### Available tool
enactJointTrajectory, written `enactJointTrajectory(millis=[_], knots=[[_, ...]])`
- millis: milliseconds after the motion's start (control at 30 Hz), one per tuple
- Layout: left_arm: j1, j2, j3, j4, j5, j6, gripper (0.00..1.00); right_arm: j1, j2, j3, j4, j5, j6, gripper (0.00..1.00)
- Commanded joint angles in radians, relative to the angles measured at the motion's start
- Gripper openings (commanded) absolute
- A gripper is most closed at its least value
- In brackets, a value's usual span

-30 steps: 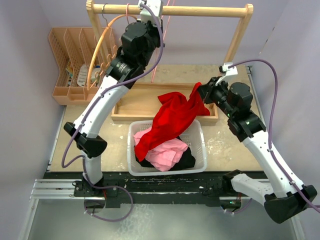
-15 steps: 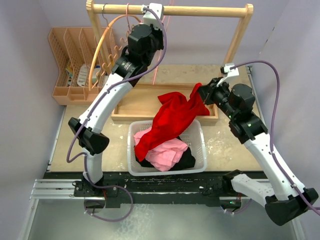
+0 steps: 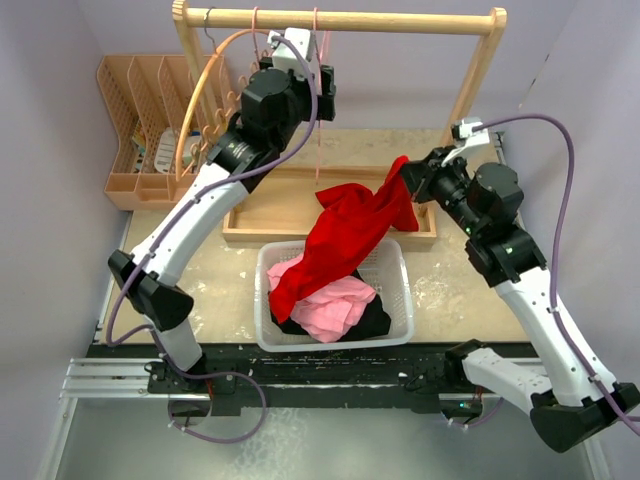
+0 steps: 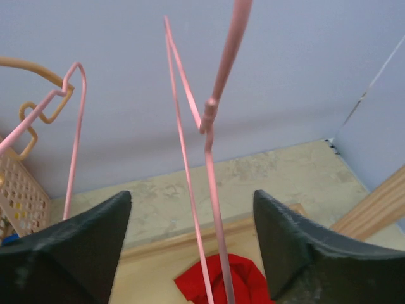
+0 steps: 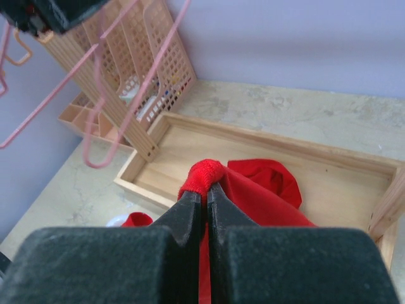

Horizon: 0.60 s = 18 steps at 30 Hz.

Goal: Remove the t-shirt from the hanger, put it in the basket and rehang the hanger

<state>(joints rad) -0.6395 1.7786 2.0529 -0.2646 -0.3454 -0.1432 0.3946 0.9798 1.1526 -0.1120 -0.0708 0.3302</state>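
Red t-shirt (image 3: 345,235), clamped in the right gripper (image 5: 204,193), drapes into a white basket (image 3: 408,310) on the mottled beige tabletop (image 3: 450,290); the left gripper (image 4: 190,206) gapes around a pink hanger (image 4: 209,120) before lilac walls (image 3: 400,80).

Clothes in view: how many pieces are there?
3: red t-shirt held by the right gripper, trailing into the basket; pink garment and black garment inside it. Others may hide beneath.

The t-shirt (image 3: 345,235) stretches over the tray (image 3: 265,205) into the basket (image 3: 402,310) before it, rail (image 3: 400,20) behind.
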Motion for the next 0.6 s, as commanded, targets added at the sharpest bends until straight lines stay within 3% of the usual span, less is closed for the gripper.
enactJointTrajectory(millis=[0,67,367,567], knots=[[0.005,-0.158,-0.056,0.095,0.067,-0.047,0.89,0.006,0.01,0.129,0.056,-0.008,-0.001,0.0],[0.006,-0.207,-0.101,0.11,0.085,-0.059,1.0,0.005,0.026,0.178,0.047,-0.007,-0.005,0.0],[0.004,-0.385,-0.234,0.076,0.158,-0.123,0.99,0.006,0.092,0.457,-0.024,-0.051,-0.006,0.0],[0.004,-0.491,-0.299,0.018,0.258,-0.176,0.99,0.006,0.169,0.68,-0.05,-0.187,0.036,0.0]])
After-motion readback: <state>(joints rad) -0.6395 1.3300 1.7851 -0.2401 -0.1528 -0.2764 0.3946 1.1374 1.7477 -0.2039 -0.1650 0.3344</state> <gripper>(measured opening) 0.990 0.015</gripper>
